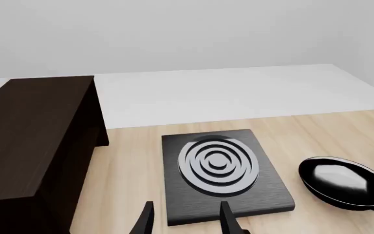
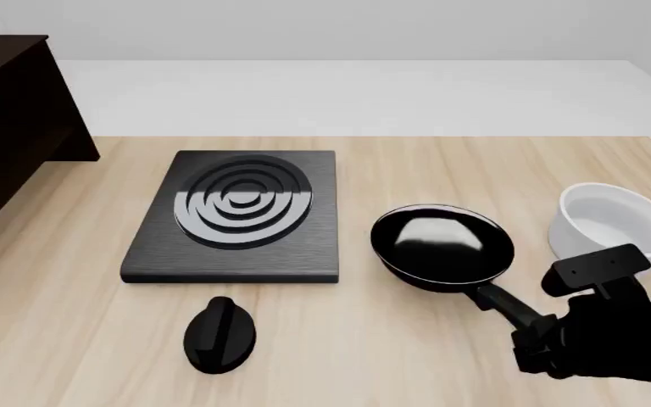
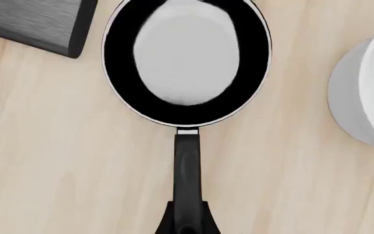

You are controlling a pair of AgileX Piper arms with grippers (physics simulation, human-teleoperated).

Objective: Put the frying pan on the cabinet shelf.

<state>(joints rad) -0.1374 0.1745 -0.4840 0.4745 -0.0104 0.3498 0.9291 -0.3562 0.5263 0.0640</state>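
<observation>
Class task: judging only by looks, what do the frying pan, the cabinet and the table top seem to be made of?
The round glossy black frying pan looks like coated metal: it shows a bright mirror-like reflection inside, though the material is a guess. The large dark brown cabinet seems to be matt stained wood, with faint grain. The pale table top looks like light wood with lengthwise grain lines.

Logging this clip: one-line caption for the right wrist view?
Right end effector straddles the frying pan handle end on the wooden table, white bowl beside the pan.
</observation>
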